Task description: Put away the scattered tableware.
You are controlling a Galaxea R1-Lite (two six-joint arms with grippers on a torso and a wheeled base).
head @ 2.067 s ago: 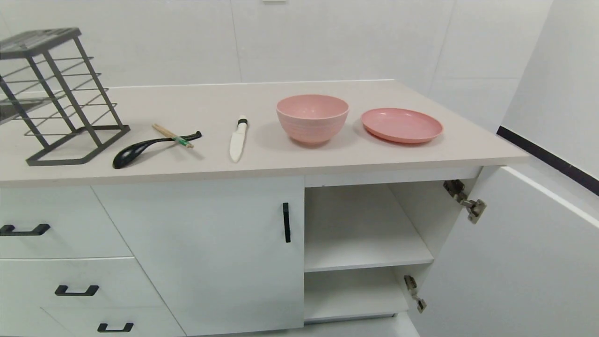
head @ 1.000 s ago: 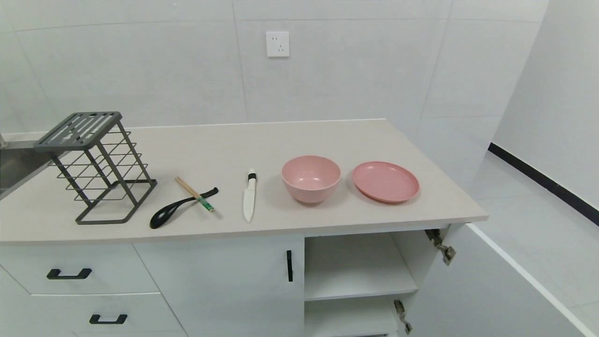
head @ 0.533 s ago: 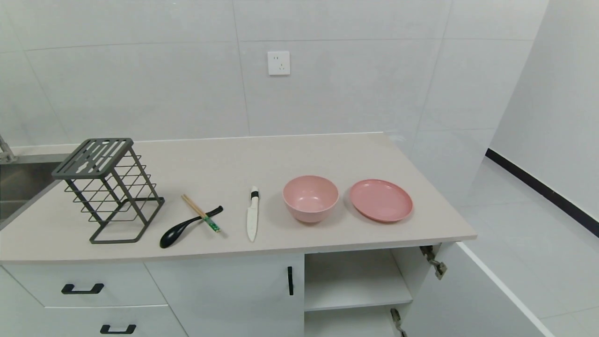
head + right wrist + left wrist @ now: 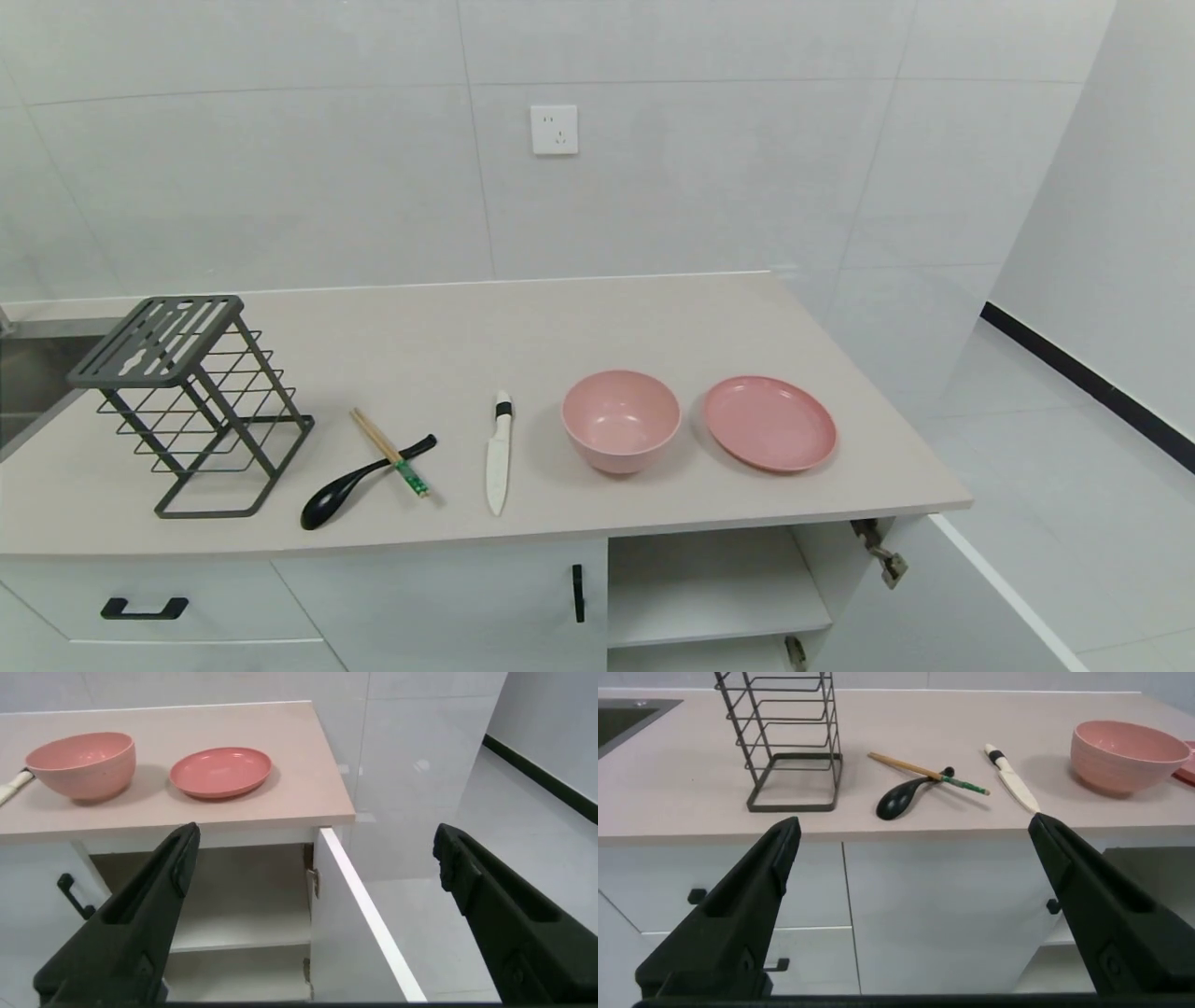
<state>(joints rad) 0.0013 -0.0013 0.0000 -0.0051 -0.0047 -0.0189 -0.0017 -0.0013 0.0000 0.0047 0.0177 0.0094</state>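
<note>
You have the round pink plastic bowl (image 4: 620,420) near the front edge of the beige countertop (image 4: 560,327). Just right of the bowl lies the flat pink plate (image 4: 769,422), not touching it. To the bowl's left come the white knife with a black band (image 4: 499,453), then the wooden chopsticks (image 4: 387,452) crossing the black spoon (image 4: 355,483), and farthest off the dark wire rack (image 4: 191,401). Below the bowl and to its right, the white cabinet door (image 4: 980,607) stands open. Your left claw (image 4: 913,826) and right claw (image 4: 318,833) are both released, fingers spread wide and holding nothing.

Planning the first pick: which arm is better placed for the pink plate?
Right, likely. The open right pincer faces the pink plate and the open cabinet beneath it; the left pincer faces the rack and spoon.
</note>
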